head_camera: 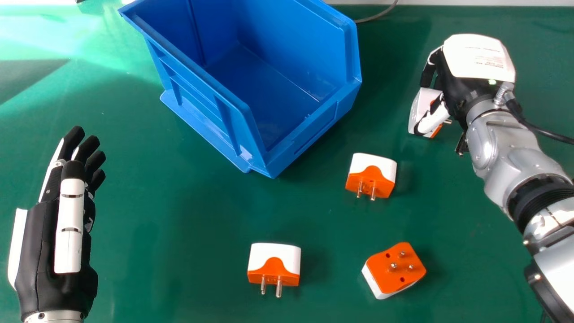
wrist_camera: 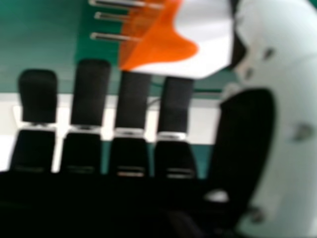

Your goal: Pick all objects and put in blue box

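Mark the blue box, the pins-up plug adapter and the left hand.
Blue box (head_camera: 291, 40): head view, inner side wall.
Pins-up plug adapter (head_camera: 399, 272): head view, orange face.
Left hand (head_camera: 70, 224): head view, white strip on the thumb.

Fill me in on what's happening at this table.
A robot is at work on picking up plug adapters for the blue box. Its right hand has its fingers and thumb around an orange and white adapter, off to the right of the box. Three other adapters lie on the green table, still to be boxed. The left hand is idle at the left of the head view, its fingers extended.
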You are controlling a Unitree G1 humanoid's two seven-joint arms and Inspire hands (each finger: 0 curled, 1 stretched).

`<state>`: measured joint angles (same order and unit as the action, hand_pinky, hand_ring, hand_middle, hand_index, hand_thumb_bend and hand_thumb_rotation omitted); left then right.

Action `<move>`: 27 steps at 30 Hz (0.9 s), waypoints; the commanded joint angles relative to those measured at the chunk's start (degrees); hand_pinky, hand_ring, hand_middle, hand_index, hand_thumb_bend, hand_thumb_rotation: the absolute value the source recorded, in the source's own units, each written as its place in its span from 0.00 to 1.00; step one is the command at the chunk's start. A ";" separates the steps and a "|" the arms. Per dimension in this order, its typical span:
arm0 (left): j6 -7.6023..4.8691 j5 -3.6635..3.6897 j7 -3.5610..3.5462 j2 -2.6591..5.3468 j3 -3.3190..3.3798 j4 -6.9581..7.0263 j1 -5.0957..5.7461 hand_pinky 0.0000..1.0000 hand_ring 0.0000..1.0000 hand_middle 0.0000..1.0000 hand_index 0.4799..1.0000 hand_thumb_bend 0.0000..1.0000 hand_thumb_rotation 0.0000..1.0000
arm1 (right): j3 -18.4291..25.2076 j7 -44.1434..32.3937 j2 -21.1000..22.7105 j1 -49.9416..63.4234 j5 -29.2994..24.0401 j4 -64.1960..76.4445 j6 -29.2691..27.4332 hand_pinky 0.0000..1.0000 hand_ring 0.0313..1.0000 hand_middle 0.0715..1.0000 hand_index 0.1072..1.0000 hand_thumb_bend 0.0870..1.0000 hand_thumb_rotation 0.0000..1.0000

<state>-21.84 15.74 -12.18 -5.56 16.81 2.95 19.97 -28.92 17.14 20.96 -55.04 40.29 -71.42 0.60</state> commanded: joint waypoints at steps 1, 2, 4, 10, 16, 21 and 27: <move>-0.46 -0.08 -0.08 -0.50 0.51 1.11 0.48 0.94 0.92 0.92 0.84 0.47 0.87 | 0.37 1.44 1.53 -0.61 0.00 0.73 -0.22 0.32 0.42 0.47 0.49 0.45 0.01; -0.47 -0.06 -0.11 -0.56 0.57 0.94 0.41 0.94 0.92 0.92 0.84 0.47 0.87 | 0.48 1.30 1.51 -0.64 -0.06 0.81 0.03 0.32 0.42 0.47 0.49 0.45 0.01; -0.55 -0.03 -0.16 -0.62 0.66 0.67 0.29 0.94 0.92 0.92 0.84 0.47 0.87 | 0.73 1.31 1.69 -0.55 -0.27 1.15 -0.16 0.32 0.42 0.47 0.49 0.45 0.01; -0.96 0.06 -0.31 -0.53 0.85 0.11 -0.09 0.94 0.92 0.92 0.84 0.47 0.87 | 1.64 -0.11 2.48 -0.51 -1.34 1.76 -0.84 0.31 0.42 0.47 0.48 0.45 0.00; -1.56 -0.15 -0.40 -0.50 1.02 -0.21 -0.19 0.94 0.92 0.92 0.83 0.48 0.86 | 1.75 -0.68 3.70 -0.22 -1.43 3.24 -1.32 0.31 0.42 0.48 0.48 0.45 0.00; -1.69 0.34 -0.58 -0.37 1.17 -0.54 -0.29 0.93 0.91 0.92 0.83 0.48 0.86 | 2.80 -1.40 4.92 0.75 -2.26 5.28 -1.63 0.31 0.42 0.48 0.47 0.45 0.00; -0.91 0.66 0.03 -0.03 1.32 -0.06 -0.16 0.93 0.91 0.92 0.84 0.47 0.86 | 6.27 -2.39 8.09 6.30 -4.23 15.44 -2.69 0.32 0.42 0.48 0.46 0.45 0.00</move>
<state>-22.10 15.90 -12.29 -5.48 17.39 1.88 19.50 -24.41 14.90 26.71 -49.37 37.37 -59.74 -1.79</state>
